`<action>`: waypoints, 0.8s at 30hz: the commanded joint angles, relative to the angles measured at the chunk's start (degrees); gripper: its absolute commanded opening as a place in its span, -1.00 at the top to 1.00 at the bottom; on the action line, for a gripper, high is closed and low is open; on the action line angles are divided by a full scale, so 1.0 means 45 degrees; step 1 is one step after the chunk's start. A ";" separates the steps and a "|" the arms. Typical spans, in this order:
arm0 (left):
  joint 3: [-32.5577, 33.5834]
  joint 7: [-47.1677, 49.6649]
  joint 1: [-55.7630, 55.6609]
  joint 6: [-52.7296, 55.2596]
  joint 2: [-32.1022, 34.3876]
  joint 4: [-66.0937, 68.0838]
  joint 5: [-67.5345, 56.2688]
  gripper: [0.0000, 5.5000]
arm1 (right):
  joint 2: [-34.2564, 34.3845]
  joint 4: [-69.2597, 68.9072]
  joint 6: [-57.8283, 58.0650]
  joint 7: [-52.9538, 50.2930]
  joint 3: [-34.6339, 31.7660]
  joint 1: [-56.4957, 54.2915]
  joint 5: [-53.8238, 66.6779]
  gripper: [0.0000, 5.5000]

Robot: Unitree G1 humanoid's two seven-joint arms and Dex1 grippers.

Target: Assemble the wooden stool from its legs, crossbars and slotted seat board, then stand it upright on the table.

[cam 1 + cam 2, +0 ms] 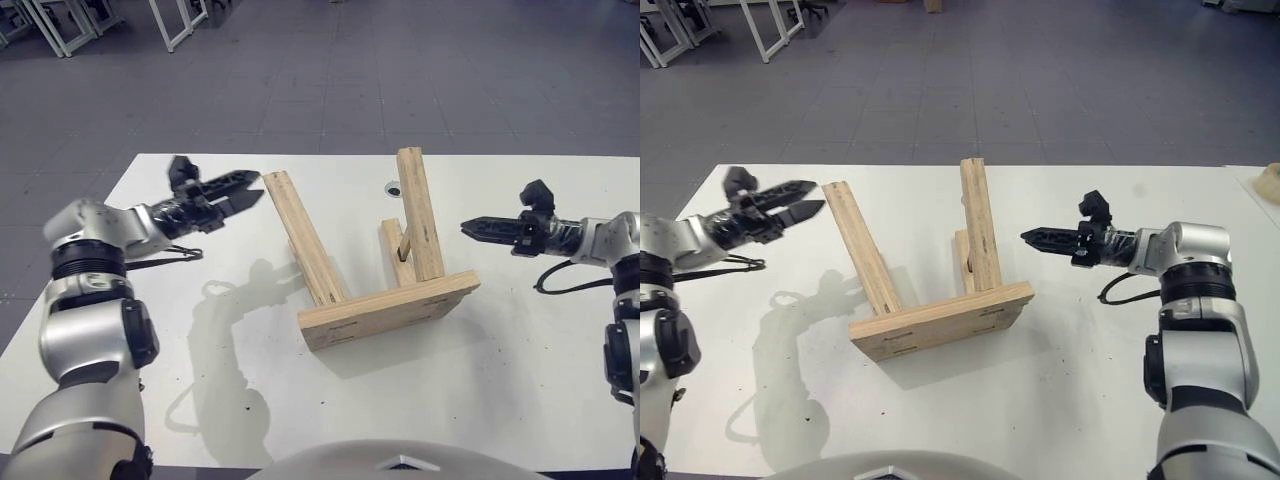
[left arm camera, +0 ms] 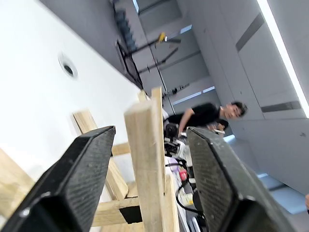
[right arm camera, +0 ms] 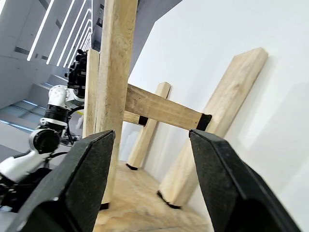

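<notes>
Plainly assembled, pale wooden stool [image 1: 390, 310], lying sideways

**Stool on its side between two end effectors**

The wooden stool [image 1: 400, 305] lies on its side in the middle of the white counter [image 1: 500, 400]. Its seat board [image 1: 350, 322] stands on edge nearest the robot, and the legs point toward the far edge. The left leg [image 1: 303, 238] slants off to the left. The right leg [image 1: 420, 212] runs nearly straight, with a third leg [image 1: 396, 252] partly hidden just beside it.

The left end effector [image 1: 256, 187], fingers parted, hovers just beside the far end of the left leg. The right end effector [image 1: 466, 228] points at the right leg from the right, near it but apart. A round hole [image 1: 393, 187] in the counter sits beside the right leg. A black cable [image 1: 165, 258] loops by the left arm.
</notes>
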 commanded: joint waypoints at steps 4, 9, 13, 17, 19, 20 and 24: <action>0.0175 0.0132 0.5744 -0.4564 0.0956 -0.6965 0.1270 0.01 | -0.0996 -0.4110 -0.5695 -0.1487 0.0472 0.4236 -0.2422 -0.03; -0.0779 -0.0293 1.3278 -1.0057 0.1182 -1.4362 0.3758 0.01 | -0.1860 -0.7134 -0.6732 -0.0219 -0.0132 0.6569 -0.1826 -0.03; -0.0577 -0.1079 1.4984 -0.9780 0.1496 -1.7371 0.2613 0.01 | -0.2322 -0.8562 -0.6563 0.0985 -0.0234 0.7047 -0.1148 -0.03; -0.1181 -0.0269 1.4728 -0.9740 0.1207 -1.8721 0.2578 0.01 | -0.2355 -0.9744 -0.6168 0.1429 -0.0223 0.6799 -0.0563 -0.03; -0.1716 0.0288 1.4451 -0.9841 0.0990 -1.8938 0.2851 0.01 | -0.2084 -1.0140 -0.6084 0.1222 -0.0127 0.6432 -0.0415 -0.03; -0.1933 0.0553 1.4311 -0.9912 0.0921 -1.8920 0.3003 0.01 | -0.1997 -1.0305 -0.6040 0.1179 -0.0038 0.6318 -0.0373 -0.03; -0.2675 0.1113 1.3892 -1.0023 0.0854 -1.8717 0.3357 0.01 | -0.1707 -1.0389 -0.6329 0.1048 0.0525 0.5989 -0.0632 -0.03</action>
